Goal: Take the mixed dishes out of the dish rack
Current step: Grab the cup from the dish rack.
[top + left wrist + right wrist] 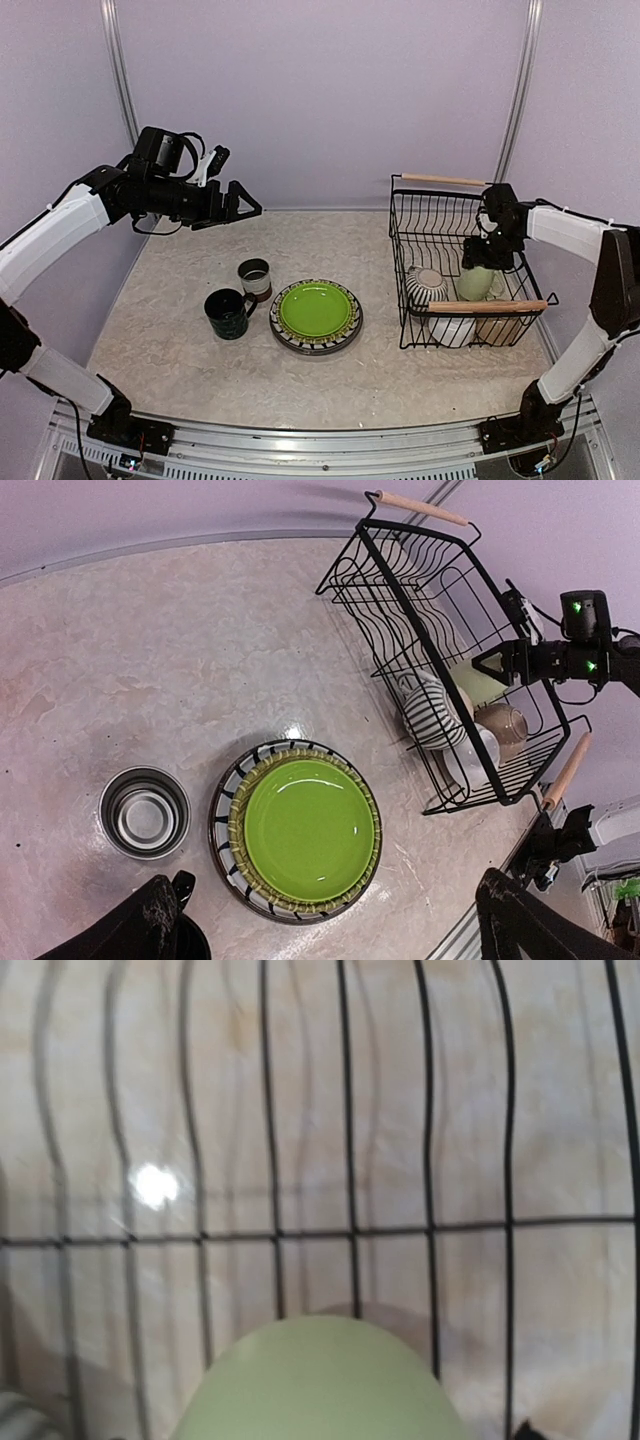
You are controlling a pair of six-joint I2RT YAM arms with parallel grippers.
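The black wire dish rack (396, 232) stands at the right. In it lie a striped bowl (426, 287), a white bowl (452, 330), a brown mug (498, 328) and a pale green mug (478, 283). My right gripper (487, 255) reaches down into the rack and is shut on the pale green mug (320, 1390); its fingertips are out of the wrist view. My left gripper (235, 205) hangs open high over the table's left side, holding nothing. Below it sit the lime-green plate (310, 830) on a stack of plates, a striped cup (145, 812) and a dark teal mug (228, 313).
The rack's wooden handles run along its far end (440, 180) and near end (488, 306). Lilac walls close in the back and both sides. A metal rail (320, 455) runs along the table's near edge.
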